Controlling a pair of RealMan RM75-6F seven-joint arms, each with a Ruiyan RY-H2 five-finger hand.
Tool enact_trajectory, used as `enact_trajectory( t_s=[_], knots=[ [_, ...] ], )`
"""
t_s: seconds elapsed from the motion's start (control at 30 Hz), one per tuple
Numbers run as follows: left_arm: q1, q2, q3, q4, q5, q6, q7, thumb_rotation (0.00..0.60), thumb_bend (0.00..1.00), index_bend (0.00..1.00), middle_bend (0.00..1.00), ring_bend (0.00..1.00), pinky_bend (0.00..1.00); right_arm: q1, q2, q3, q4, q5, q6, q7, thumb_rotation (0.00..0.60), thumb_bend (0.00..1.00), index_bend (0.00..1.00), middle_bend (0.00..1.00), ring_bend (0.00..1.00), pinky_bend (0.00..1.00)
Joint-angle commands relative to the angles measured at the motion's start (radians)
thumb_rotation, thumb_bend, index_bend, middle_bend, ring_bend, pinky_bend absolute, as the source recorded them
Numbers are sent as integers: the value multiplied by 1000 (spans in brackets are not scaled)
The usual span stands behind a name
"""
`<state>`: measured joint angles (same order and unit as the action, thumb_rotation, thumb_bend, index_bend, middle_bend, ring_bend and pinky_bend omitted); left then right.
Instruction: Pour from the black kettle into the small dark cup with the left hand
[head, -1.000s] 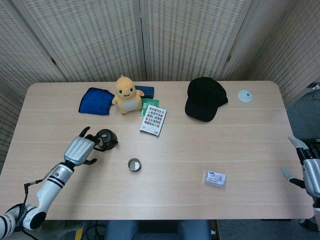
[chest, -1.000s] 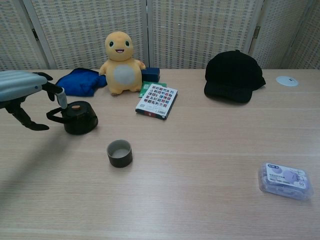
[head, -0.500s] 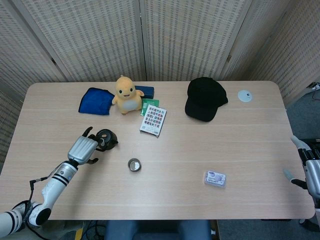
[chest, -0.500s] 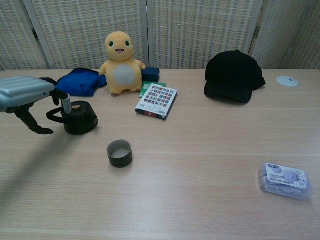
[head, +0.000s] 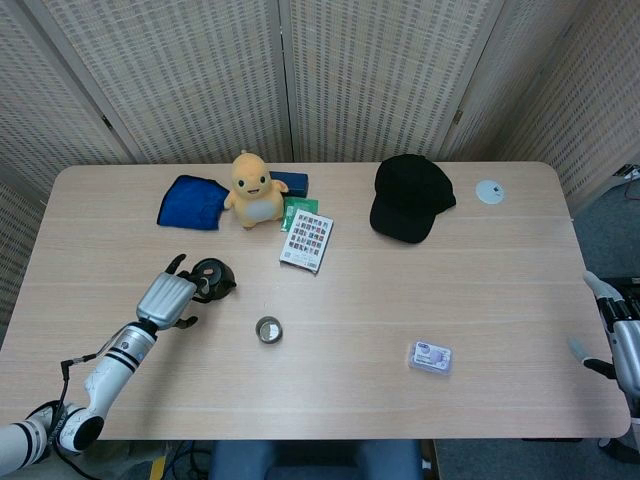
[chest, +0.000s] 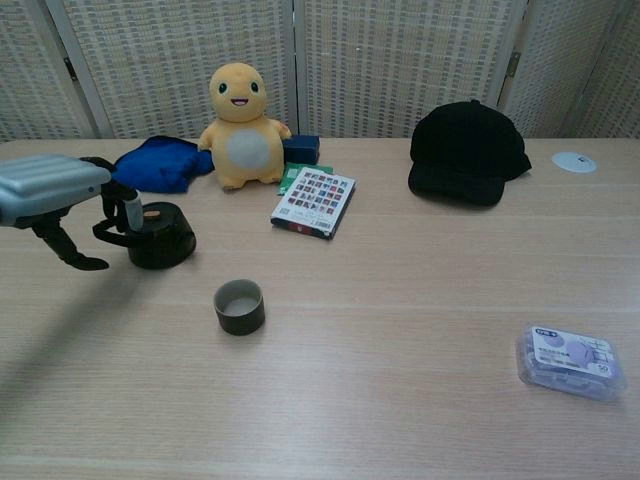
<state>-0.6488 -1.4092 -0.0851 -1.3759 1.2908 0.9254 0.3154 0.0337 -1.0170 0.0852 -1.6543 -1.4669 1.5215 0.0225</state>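
Observation:
The black kettle (head: 213, 277) (chest: 160, 236) stands upright on the table, left of centre, its loop handle pointing left. My left hand (head: 170, 295) (chest: 62, 194) is right beside that handle with fingers spread; one finger (chest: 131, 207) reaches over the handle, and no grip shows. The small dark cup (head: 268, 329) (chest: 240, 306) stands upright a little right of and nearer than the kettle, its pale inside showing. My right hand (head: 618, 338) hangs off the table's right edge with fingers apart and nothing in it.
Behind the kettle lie a blue cloth (chest: 160, 163) and a yellow plush toy (chest: 240, 126). A patterned card box (chest: 314, 201), a black cap (chest: 468, 152), a white disc (chest: 574, 161) and a small clear box (chest: 568, 360) are further right.
My left hand has slid a little right and closer to the kettle's handle, with a finger now over it. The right hand has drifted slightly outward. Kettle and cup have stayed put.

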Motion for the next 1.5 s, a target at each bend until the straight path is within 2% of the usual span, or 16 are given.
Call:
enact_trajectory(
  t_s=[0.03,0.7,1.5],
  knots=[
    [-1,-3,2,3,-1,0,-1,600,223,388,410,348,0,-1,0,0,0,0,0,0,600,197,105,199,143,184],
    [-9,-24,17,19,8,1,1,600,224,413,410,348,0,-9,0,0,5,3,5,10,600,197,105,199,143,184],
    [-12,-29,32,1,-32,-15,57,600,223,436,435,363,0,-15,-2,-1,17,9,1,27,600,197,105,199,143,184]
  ],
)
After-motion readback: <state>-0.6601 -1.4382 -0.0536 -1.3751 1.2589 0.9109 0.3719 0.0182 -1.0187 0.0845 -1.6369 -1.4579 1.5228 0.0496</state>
